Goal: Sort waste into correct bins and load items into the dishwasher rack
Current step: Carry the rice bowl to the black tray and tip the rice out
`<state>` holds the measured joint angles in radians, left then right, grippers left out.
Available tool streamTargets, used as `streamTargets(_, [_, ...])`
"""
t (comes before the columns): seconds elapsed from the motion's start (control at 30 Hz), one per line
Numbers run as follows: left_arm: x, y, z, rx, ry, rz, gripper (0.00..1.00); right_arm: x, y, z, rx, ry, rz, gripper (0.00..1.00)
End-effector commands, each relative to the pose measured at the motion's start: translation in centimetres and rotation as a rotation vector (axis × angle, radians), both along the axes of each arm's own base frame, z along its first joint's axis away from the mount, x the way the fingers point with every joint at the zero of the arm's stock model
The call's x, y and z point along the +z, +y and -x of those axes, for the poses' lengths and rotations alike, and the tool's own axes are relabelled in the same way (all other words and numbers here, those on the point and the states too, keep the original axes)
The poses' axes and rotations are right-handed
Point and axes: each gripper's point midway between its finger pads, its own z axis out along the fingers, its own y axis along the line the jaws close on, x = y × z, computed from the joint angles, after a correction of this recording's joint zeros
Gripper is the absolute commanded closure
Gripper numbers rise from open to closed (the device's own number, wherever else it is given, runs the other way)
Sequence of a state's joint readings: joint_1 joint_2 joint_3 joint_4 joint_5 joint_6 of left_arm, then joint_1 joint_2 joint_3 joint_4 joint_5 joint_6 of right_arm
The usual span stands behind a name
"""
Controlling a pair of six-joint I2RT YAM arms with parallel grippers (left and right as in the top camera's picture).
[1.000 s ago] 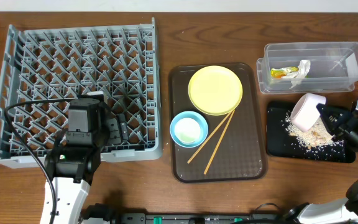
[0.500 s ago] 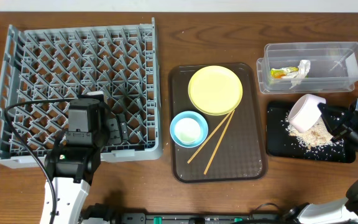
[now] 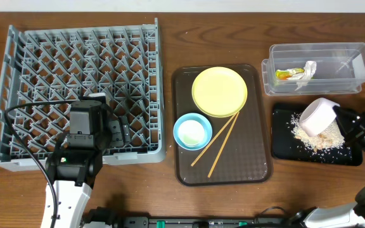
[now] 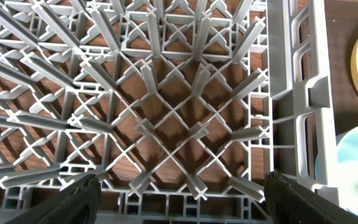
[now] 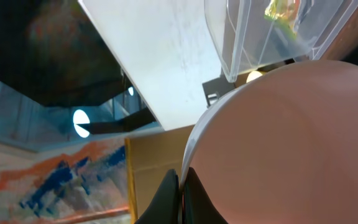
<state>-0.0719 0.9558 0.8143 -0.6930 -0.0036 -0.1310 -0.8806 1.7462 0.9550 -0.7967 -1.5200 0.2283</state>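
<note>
Two grippers are at work here, each placed very differently relative to the task's things. At the right edge of the overhead view, the right gripper (image 3: 338, 116) has its jaws pinched together on the rim of the white bowl (image 3: 317, 116). The right wrist view shows the thin rim caught between the two fingers (image 5: 168, 198) at the bottom of the frame, with the bowl's pale pinkish side filling the lower right. The bowl is tilted with its mouth toward the lower right, above the black tray (image 3: 284, 151). Loose rice leftovers (image 3: 319, 139) lie scattered on the tray just below the bowl.

Above the tray, at upper right, the clear tub (image 3: 268, 71) holds the snack wrapper (image 3: 286, 74) and the crumpled white scrap (image 3: 308, 69) side by side.

The left gripper (image 4: 185, 200) hovers over the lower-right part of the dishwasher rack (image 3: 81, 63) with its jaws wide apart. Nothing lies between them (only the grey pegs and lattice show below).

At centre frame, the brown serving tray (image 3: 233, 172) carries the yellow plate (image 3: 219, 92), the light blue bowl (image 3: 192, 132) just below and left of it, and the chopsticks (image 3: 224, 144). The chopsticks lie on a slant, their upper ends touching the plate's edge.
</note>
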Motion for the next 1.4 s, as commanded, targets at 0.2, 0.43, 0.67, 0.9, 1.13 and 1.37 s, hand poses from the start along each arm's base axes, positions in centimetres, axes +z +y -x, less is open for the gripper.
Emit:
streamTargets(0.2, [0.5,0.2,-0.2,0.012,-0.009,0.0,0.14,0.9,-0.8,-0.2,-0.012,-0.075,0.028,0.99])
streamTargets(0.43, [0.5,0.2,-0.2,0.012,-0.009,0.0,0.14,-2.3,-0.3,-0.1,0.024,0.021,0.202,0.99])
streamTargets(0.67, [0.5,0.2,-0.2,0.012,-0.009,0.0,0.14,0.9,0.3,-0.5,0.028,-0.217,0.195,0.99])
streamTargets(0.9, [0.5,0.2,-0.2,0.012,-0.01,0.0,0.14,0.3,0.4,-0.6,0.037,-0.164,0.185,0.99])
streamTargets(1.13, [0.5,0.2,-0.2,0.012,-0.01,0.0,0.14,-1.5,0.7,-0.5,0.049,-0.024,0.178,0.99])
streamTargets(1.37, [0.5,0.2,-0.3,0.012,-0.011,0.0,0.14,0.9,1.5,-1.2,0.072,-0.202,0.17,0.99])
